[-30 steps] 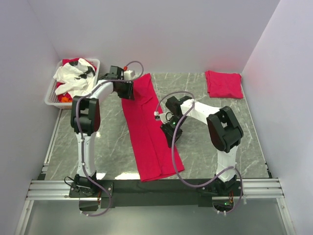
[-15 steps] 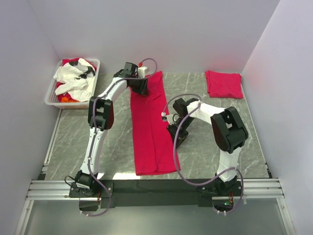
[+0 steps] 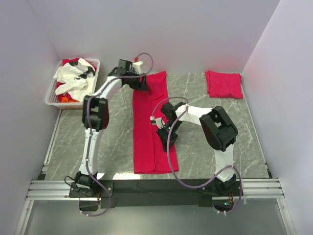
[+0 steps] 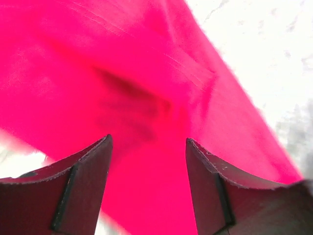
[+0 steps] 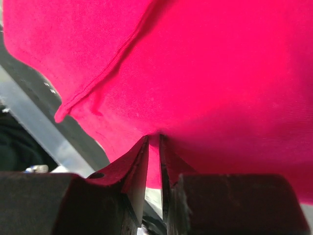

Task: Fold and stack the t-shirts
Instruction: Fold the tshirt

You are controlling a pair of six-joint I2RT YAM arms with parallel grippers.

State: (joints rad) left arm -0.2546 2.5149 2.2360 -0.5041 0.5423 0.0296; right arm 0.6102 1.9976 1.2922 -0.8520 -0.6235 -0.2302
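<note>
- The step in hand looks like the lengthwise fold of the long t-shirt (image 3: 146,142). It lies as a narrow red strip down the middle of the desk (image 3: 215,132), running from the far edge toward the arm bases.
- The left end effector (image 4: 148,139) is at the far end of the strip. It is released, with its jaws well apart and the cloth below them, nothing pinched between.
- The right end effector (image 5: 153,139) is near the strip's right edge, about three quarters of the way toward the arm bases. It is shut with nothing held, its tips against the red fabric.
- A folded t-shirt (image 3: 223,84) sits at the far right corner, well apart from the strip, and is probably where the stack starts.
- The white basket (image 3: 51,95) at the far left holds more red cloth under a white garment (image 3: 73,78).
- Next, I judge, the right end effector must lift off once the edge lies flat. Both then need a grip on one end of the strip to fold it across its length, keeping the layers from sliding apart.
</note>
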